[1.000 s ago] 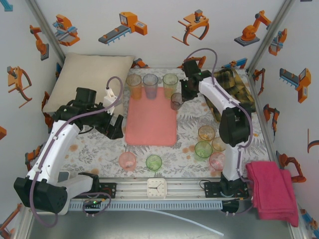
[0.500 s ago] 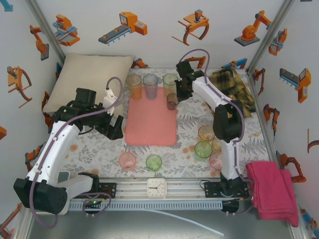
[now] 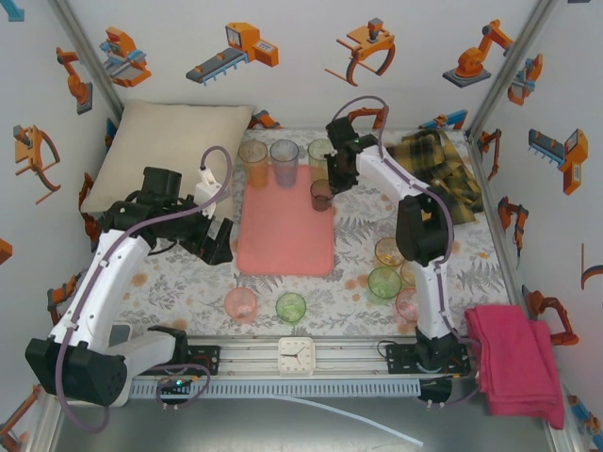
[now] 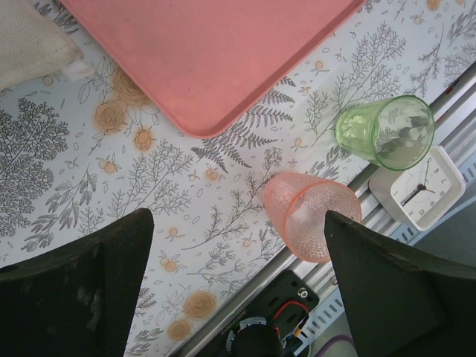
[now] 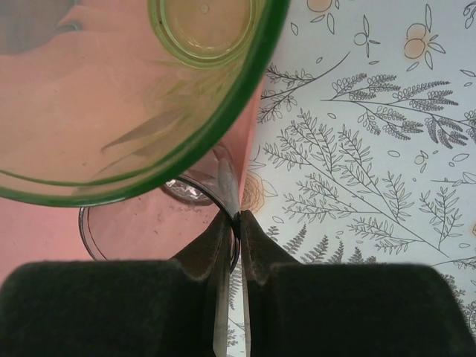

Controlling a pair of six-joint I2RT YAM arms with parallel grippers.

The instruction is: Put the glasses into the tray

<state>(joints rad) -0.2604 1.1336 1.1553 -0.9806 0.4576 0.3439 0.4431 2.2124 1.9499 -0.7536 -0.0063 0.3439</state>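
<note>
The salmon-pink tray point(image 3: 283, 235) lies in the middle of the table. An orange glass point(image 3: 252, 162), a bluish-grey glass point(image 3: 284, 162) and a green glass point(image 3: 321, 153) stand along its back edge. My right gripper point(image 3: 333, 186) is shut on the rim of a smoky grey glass point(image 3: 322, 195) at the tray's back right corner. The right wrist view shows the gripper point(image 5: 238, 219) pinching that rim, the smoky glass point(image 5: 149, 230) over the tray point(image 5: 44, 193) and the green glass point(image 5: 134, 97) just beyond. My left gripper point(image 3: 217, 240) hangs open left of the tray.
Pink point(image 3: 240, 304) and green point(image 3: 291, 307) glasses stand near the front rail, beside a white clock point(image 3: 296, 357). Several more glasses point(image 3: 390, 251) cluster by the right arm. Other things here are a cream pillow point(image 3: 160, 151), a plaid cloth point(image 3: 438, 160) and a magenta cloth point(image 3: 513, 358).
My right gripper has carried the smoky grey glass leftward from beside the tray's right edge to over its back right corner. The left arm has not moved.
</note>
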